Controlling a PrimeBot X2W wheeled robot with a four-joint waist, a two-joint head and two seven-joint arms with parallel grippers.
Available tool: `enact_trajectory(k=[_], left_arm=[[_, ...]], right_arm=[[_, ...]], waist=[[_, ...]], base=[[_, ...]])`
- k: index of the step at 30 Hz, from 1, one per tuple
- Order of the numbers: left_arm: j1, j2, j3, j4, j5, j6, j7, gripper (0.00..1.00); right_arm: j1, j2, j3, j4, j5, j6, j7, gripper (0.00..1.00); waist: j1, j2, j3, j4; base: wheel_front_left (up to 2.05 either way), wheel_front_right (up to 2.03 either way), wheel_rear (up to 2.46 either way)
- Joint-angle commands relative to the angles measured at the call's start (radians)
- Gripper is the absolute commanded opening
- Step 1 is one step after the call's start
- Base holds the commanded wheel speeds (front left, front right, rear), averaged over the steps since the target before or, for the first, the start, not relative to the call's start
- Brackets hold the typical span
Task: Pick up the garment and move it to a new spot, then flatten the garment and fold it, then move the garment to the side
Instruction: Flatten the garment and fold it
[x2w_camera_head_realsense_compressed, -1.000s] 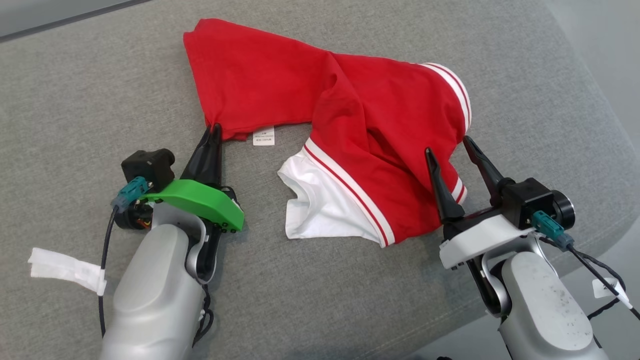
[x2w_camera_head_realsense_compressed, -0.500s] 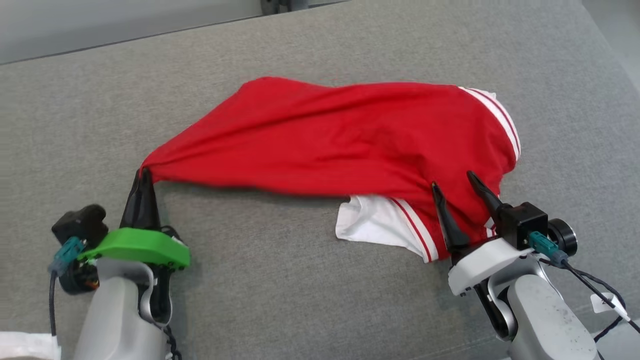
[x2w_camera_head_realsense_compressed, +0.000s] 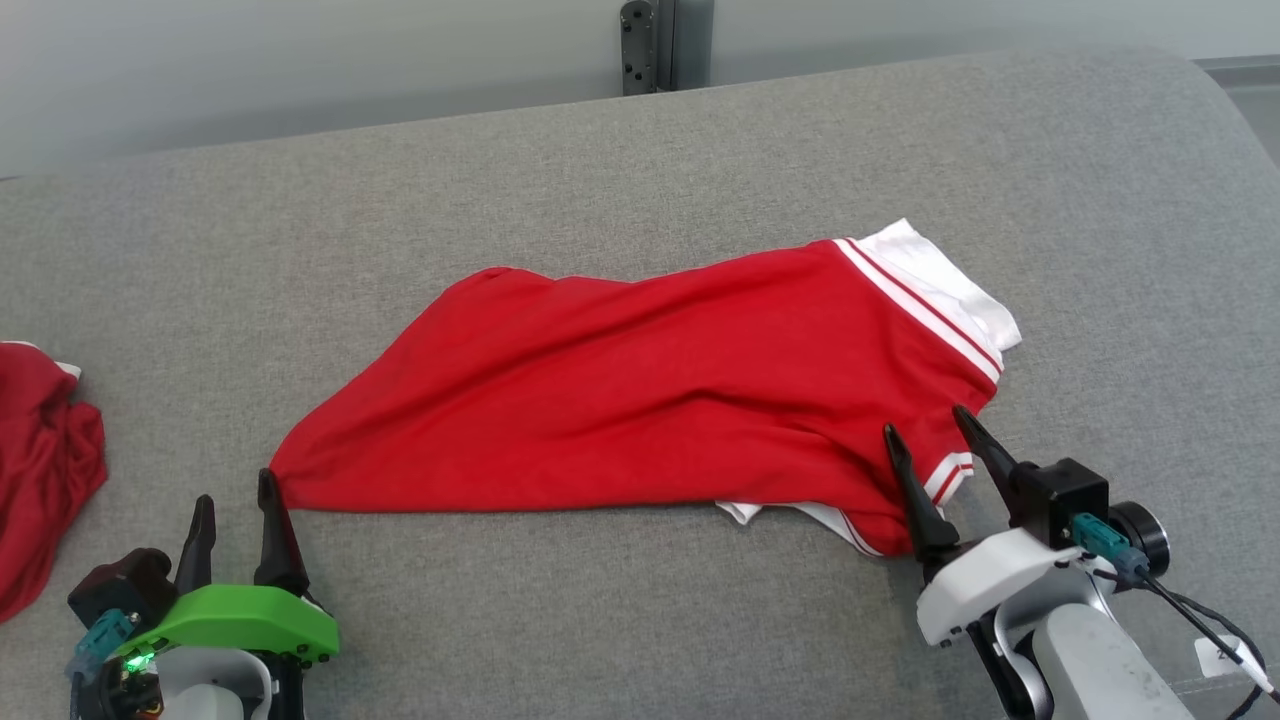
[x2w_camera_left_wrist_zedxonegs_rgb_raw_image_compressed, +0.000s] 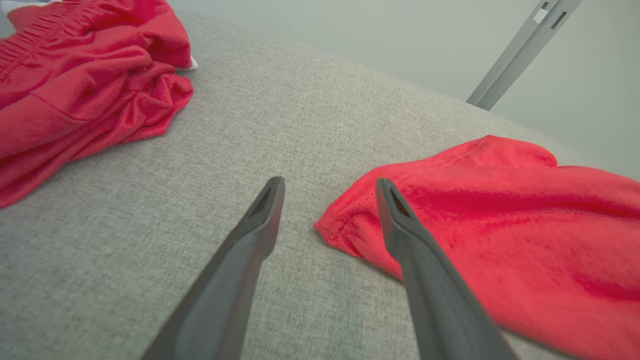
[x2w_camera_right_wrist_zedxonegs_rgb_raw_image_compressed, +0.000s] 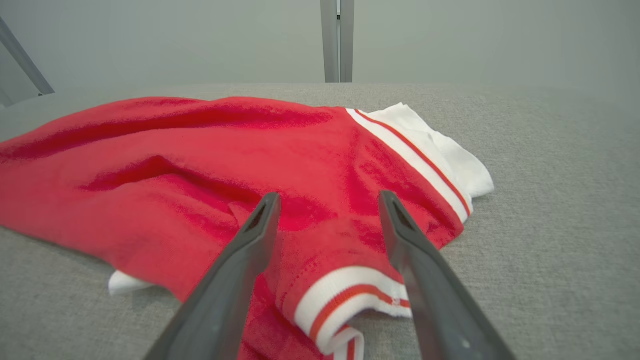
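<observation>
Garment (x2w_camera_head_realsense_compressed: 640, 390): lies stretched left to right across the middle of the grey tabletop (x2w_camera_head_realsense_compressed: 600, 620), red, with white striped trim at the right end. Not flat yet: shows long ridges and a white part tucked under the near edge.

Left pincer (x2w_camera_head_realsense_compressed: 235, 488): stands spread, grips nothing, with the pointed red corner just at its inner finger.

Right pincer (x2w_camera_head_realsense_compressed: 926, 420): stands spread too, straddles the striped cuff (x2w_camera_right_wrist_zedxonegs_rgb_raw_image_compressed: 350, 295) without pinching it.

Risks, as judged from here:
- Closing on the cuff alone would likely tug the sleeve out and leave the body creased.
- Closing low could catch the tucked white layer and lock the fold in.
- Missing the thin left corner would mean a one-sided pull and a skewed cloth.
- Could also snag the second red garment (x2w_camera_head_realsense_compressed: 40, 470), bunched well to the left, if swept that way.
</observation>
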Motion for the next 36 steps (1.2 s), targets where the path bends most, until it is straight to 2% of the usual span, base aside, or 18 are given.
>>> enact_trajectory(k=[1,13,20,24,25,26,27,31,36], left_arm=[[0.019,0.004,-0.009,-0.016,-0.01,0.004,0.0,1.0],[0.077,0.005,-0.135,-0.097,-0.065,0.033,0.0,1.0],[0.085,0.004,-0.147,-0.119,-0.071,0.042,0.0,1.0],[0.087,0.004,-0.15,-0.121,-0.074,0.043,0.0,1.0],[0.086,0.004,-0.152,-0.122,-0.076,0.043,0.0,1.0],[0.087,0.004,-0.155,-0.123,-0.076,0.043,0.0,1.0],[0.086,0.004,-0.157,-0.124,-0.077,0.043,0.0,1.0],[0.08,0.004,-0.164,-0.122,-0.084,0.043,0.0,1.0],[0.077,0.004,-0.187,-0.115,-0.096,0.038,0.0,1.0]], right_arm=[[0.026,-0.005,-0.007,0.0,0.005,-0.001,0.0,1.0],[0.108,0.013,0.01,0.011,0.039,-0.001,0.0,1.0],[0.14,0.014,0.042,-0.015,0.065,-0.001,0.0,1.0],[0.128,0.009,0.035,0.009,0.042,-0.001,0.0,0.99],[0.121,0.01,0.029,0.009,0.036,-0.001,0.0,0.8],[0.112,0.013,0.02,0.007,0.031,-0.001,0.0,0.15],[0.106,0.013,0.011,0.004,0.025,-0.001,0.0,0.0],[0.07,-0.005,-0.026,-0.023,0.009,-0.001,-0.001,0.0],[-0.013,-0.067,-0.062,-0.02,-0.022,-0.001,0.0,0.0]], waist=[[0.0,0.0,-0.009,0.007],[0.0,0.0,-0.003,0.031],[0.0,0.0,-0.004,0.048],[0.0,0.0,-0.006,0.053],[0.0,0.0,-0.007,0.055],[0.0,0.0,-0.007,0.057],[0.0,0.0,-0.007,0.059],[0.0,0.0,-0.003,0.079],[0.0,0.0,0.002,0.118]], base=[[0.0,0.0,0.0],[0.0,0.0,0.0],[0.0,0.0,0.0],[0.0,0.0,0.0],[0.0,0.0,0.0],[0.0,0.0,0.0],[0.0,0.0,0.0],[0.0,0.0,0.0],[0.0,0.0,0.0]])
